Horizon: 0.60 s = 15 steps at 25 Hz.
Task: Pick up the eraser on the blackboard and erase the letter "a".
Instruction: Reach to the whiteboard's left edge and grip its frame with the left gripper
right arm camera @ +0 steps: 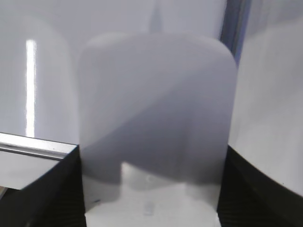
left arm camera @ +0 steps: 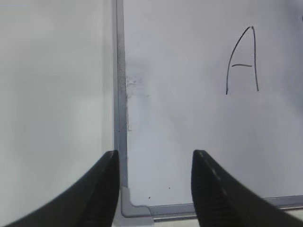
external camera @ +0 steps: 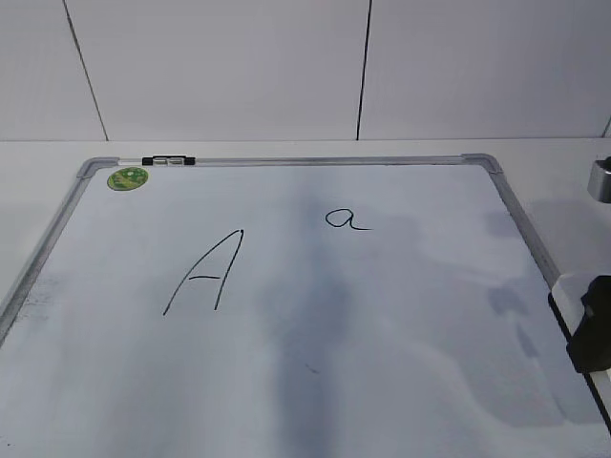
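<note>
1. Exterior view: the blackboard (external camera: pixel 286 363), a white board in a silver frame, lies flat and fills most of the table. A round green sticker (external camera: pixel 127 178) sits at its far left corner. A large capital "A" (external camera: pixel 205 273) is drawn left of centre, and the letter "a" (external camera: pixel 347 219) is written small and cursive to its right, nearer the far edge. At the right edge, the right gripper (external camera: pixel 592 324) shows only as a dark block above the board's right rim.
2. Left wrist view: the left gripper (left arm camera: pixel 154 189) hangs above the board's near left corner, its two black fingers (left arm camera: pixel 215 189) spread apart with nothing between them. The frame's left rail runs up between them.
3. Right wrist view: the eraser (right arm camera: pixel 156 123), a white rounded block, sits between the right gripper's dark fingers (right arm camera: pixel 42 189), which press its two long sides, grasping it.
</note>
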{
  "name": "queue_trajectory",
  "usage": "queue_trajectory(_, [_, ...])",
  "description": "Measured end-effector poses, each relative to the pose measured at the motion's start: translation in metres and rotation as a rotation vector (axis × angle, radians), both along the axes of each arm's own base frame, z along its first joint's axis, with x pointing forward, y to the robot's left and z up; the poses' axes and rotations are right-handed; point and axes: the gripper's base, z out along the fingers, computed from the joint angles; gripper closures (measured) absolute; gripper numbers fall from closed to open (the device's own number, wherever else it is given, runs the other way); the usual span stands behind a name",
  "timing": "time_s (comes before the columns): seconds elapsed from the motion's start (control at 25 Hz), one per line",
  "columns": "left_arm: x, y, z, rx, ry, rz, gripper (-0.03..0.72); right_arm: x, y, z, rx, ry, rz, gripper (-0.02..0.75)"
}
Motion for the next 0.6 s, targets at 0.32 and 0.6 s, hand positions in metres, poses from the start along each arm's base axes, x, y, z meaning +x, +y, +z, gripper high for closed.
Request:
queue_trajectory(0.32, [0.046,0.0,-0.03,0.002,0.174,0.014,0.317,0.0,0.0,0.0,0.0,0.0,0.0,0.213])
queue_trajectory(0.6, [0.071,0.0,-0.054,0.014,0.283,0.012,0.313,0.0,0.0,0.0,0.0,0.0,0.0,0.213])
